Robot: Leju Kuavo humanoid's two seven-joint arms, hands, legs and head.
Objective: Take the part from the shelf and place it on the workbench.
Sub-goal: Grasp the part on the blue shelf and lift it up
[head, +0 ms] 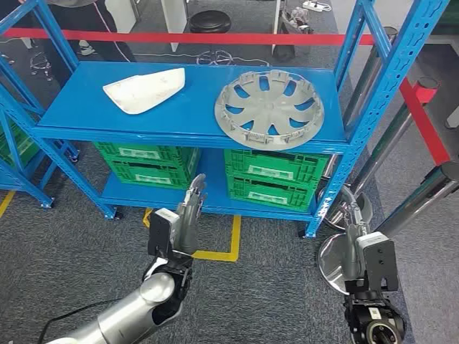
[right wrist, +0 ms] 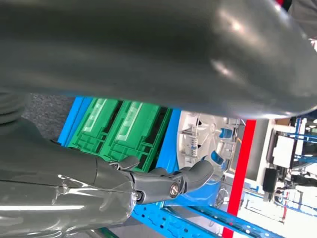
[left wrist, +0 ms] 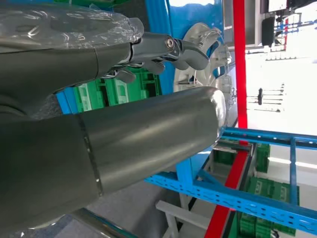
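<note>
Nearest to us, low in the head view, our left robot hand (head: pixel 191 209) is raised in front of the shelf (head: pixel 189 115), fingers stretched out and apart with nothing in them; it sits below the shelf's top board and in front of the lower level. In the left wrist view the same hand's fingers (left wrist: pixel 186 52) reach toward the shelf, bare of any load. Our right robot hand (head: pixel 357 229) hangs lower, off the right end of the shelf beside its blue corner post; in the right wrist view its fingers (right wrist: pixel 176 181) are extended and loosely spread, holding nothing. On the top board of the shelf lie two parts. The grey hubcap (head: pixel 269 109) rests flat on the right half of the board, its spokes facing up, its near rim close to the board's front edge. The white cover (head: pixel 145 89), a curved, roughly wedge-shaped piece, lies on the left half of the same board, well apart from the hubcap. Neither hand touches either part. Under the top board, on the shelf's lower level, stand green crates (head: pixel 270 175), in two stacks side by side. A red bar (head: pixel 162 36) runs across behind the shelf, and yellow floor tape (head: pixel 232 244) marks the grey carpet just in front of the shelf's lower level.
</note>
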